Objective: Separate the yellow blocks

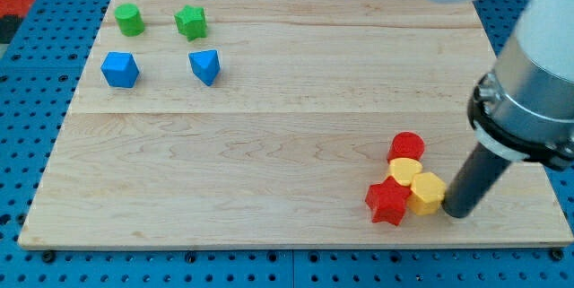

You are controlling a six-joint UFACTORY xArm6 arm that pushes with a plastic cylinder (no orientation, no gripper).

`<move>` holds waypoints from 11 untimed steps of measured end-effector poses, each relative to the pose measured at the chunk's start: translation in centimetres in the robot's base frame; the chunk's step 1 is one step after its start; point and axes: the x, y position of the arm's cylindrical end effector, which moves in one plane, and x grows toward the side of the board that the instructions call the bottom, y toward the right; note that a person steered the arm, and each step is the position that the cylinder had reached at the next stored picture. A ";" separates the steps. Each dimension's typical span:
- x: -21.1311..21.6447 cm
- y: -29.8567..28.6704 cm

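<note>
Near the board's (269, 144) bottom right corner, two yellow blocks (427, 193) (404, 171) are touching, wedged between a red cylinder (406, 145) and red star (387, 203). My tip (456, 213), a jawless rod, is set just right of the lower one. A push toward the left edge risks shifting all four together.

Two green blocks (129, 20) (191, 22); two blue blocks (119, 69) (205, 65); two red blocks (407, 146) (387, 203); two yellow blocks (405, 171) (427, 193)
</note>
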 end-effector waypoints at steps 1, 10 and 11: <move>-2.2 -1.7; -5.8 -10.6; -9.0 -14.6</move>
